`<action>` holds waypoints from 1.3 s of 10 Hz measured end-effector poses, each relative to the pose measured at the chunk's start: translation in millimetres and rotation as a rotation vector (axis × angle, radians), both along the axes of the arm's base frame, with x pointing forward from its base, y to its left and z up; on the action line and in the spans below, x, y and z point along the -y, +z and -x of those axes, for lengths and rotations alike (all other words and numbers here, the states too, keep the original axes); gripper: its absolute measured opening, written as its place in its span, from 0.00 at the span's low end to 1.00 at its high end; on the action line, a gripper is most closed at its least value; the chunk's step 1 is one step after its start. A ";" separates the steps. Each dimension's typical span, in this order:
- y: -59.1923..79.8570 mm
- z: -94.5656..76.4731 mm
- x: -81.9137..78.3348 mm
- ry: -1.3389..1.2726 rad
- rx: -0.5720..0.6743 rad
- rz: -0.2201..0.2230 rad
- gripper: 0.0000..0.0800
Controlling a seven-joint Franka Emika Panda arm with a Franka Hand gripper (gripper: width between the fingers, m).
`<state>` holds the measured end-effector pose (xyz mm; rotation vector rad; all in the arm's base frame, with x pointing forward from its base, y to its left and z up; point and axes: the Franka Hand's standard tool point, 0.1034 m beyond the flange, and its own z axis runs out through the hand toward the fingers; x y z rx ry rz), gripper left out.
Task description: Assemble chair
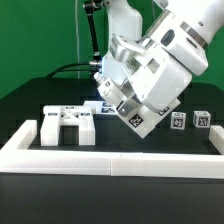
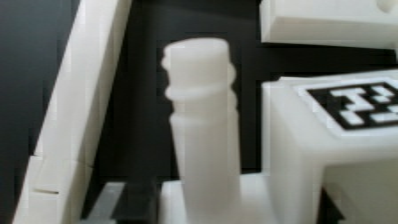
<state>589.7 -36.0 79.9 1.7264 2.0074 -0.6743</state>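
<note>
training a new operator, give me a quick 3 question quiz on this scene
1. True or false: the bracket-like piece lies on the exterior view's right of the arm.
2. How many small tagged cubes stand on the exterior view's right, beside the arm? A) one B) two C) four
3. Short answer: in the wrist view, which part stands in the middle, next to the tagged white part?

Key: 1 false, it lies on the exterior view's left. 2 B. 3 the ribbed white post.
</note>
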 end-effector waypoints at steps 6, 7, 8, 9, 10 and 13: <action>-2.9 -2.9 3.3 0.031 0.001 0.017 0.42; -3.3 -2.3 -1.9 0.036 0.005 0.032 0.42; -3.7 0.2 -5.8 0.034 0.015 0.077 0.42; -6.6 5.0 -11.8 0.038 0.012 0.124 0.42; -9.4 5.8 -15.6 0.046 0.006 0.123 0.42; -10.5 1.3 -17.2 0.065 0.029 0.079 0.42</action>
